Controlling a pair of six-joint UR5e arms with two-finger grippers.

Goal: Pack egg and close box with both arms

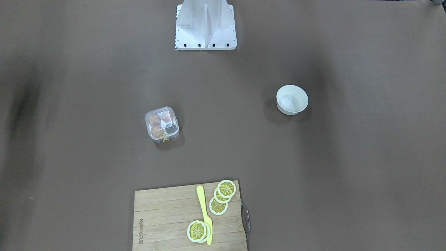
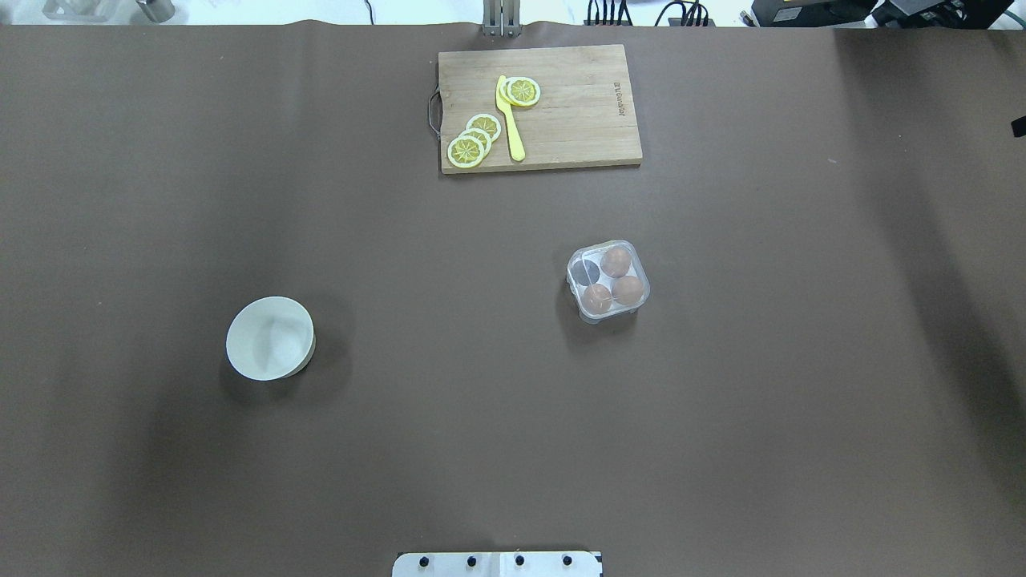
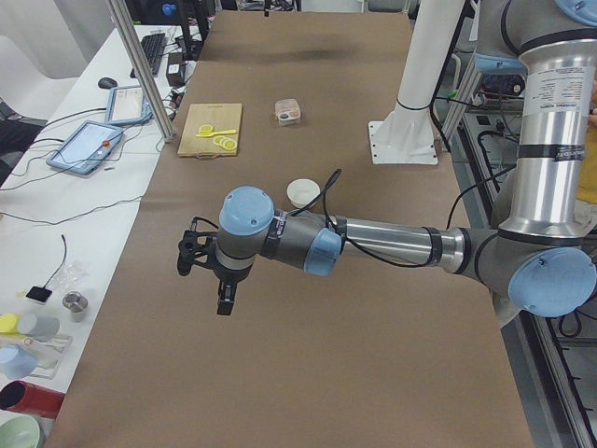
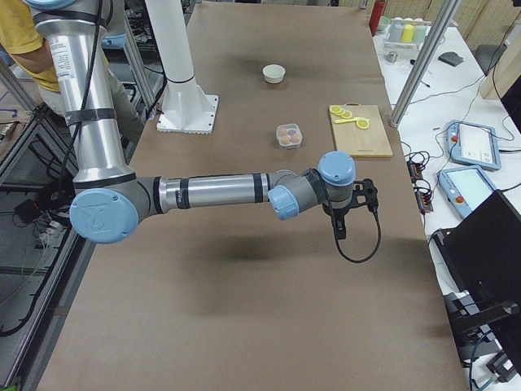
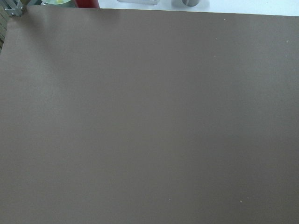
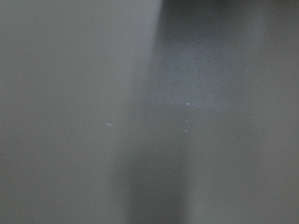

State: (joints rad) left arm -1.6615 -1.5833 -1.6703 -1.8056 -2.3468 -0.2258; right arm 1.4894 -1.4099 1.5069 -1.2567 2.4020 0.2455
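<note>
The box (image 2: 607,280), holding three eggs (image 2: 616,261), lies nearer the right claw (image 4: 339,225) than the left claw (image 3: 224,302). Both are well apart from it. Claw openings: cannot tell.

You will find a burnt-in brand mark along one edge of the cutting board (image 1: 163,216), too small to read. The printed label on the left arm (image 3: 558,121) is likewise illegible.

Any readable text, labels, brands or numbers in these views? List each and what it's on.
No text can be quoted; nothing is legible.
Brand mark burnt into the cutting board: too small to read.
Printed label on the left arm, upright tube: too blurred to read.
No text seen on the box or the bowl.
</note>
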